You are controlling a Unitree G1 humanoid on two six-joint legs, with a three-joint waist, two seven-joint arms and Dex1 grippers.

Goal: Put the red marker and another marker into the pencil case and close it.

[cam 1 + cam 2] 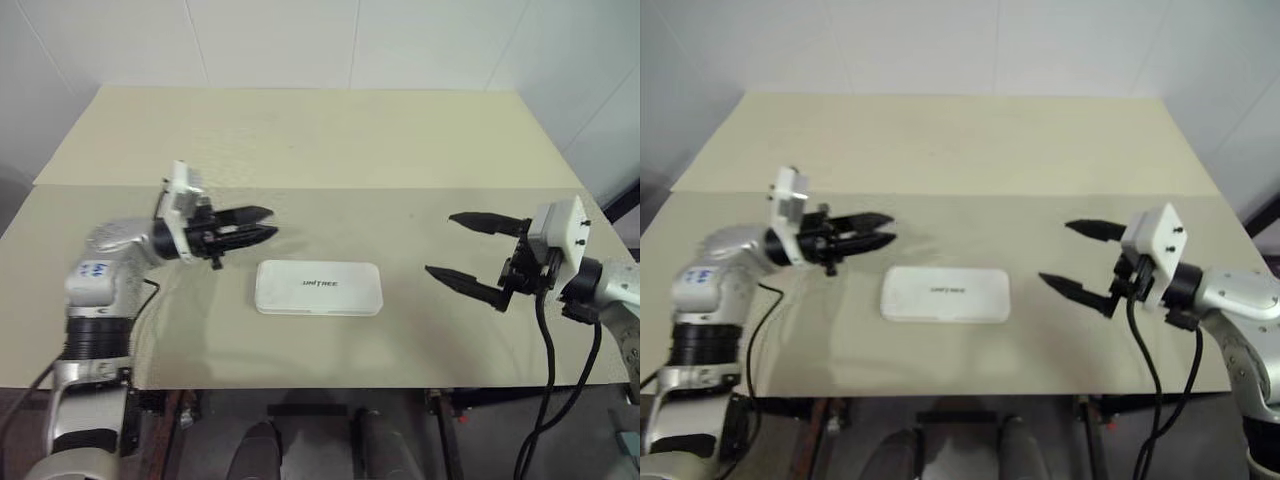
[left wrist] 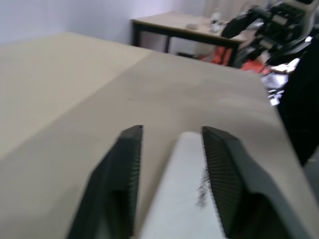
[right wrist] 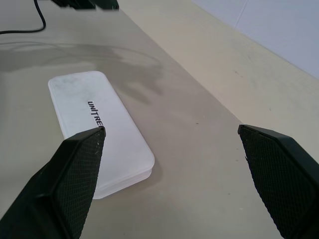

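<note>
The pencil case (image 1: 318, 288) lies flat and closed at the table's middle front, white with grey lettering on its lid. The red marker and the other marker are hidden or out of view. My left gripper (image 1: 272, 222) hovers just left of and behind the case, pointing level toward the right. Its black fingers stand a little apart with nothing between them. In the left wrist view the pencil case (image 2: 179, 199) lies below the gap of my left gripper (image 2: 172, 132). My right gripper (image 1: 440, 243) stands wide open to the right of the case, empty, and its wrist view looks at the pencil case (image 3: 99, 124).
The beige table (image 1: 330, 160) has a seam across it (image 1: 400, 188), and its front edge (image 1: 330, 385) runs close below the case. White walls stand behind it. A black cable (image 1: 545, 340) hangs from my right wrist. Another table (image 2: 199, 25) shows far off.
</note>
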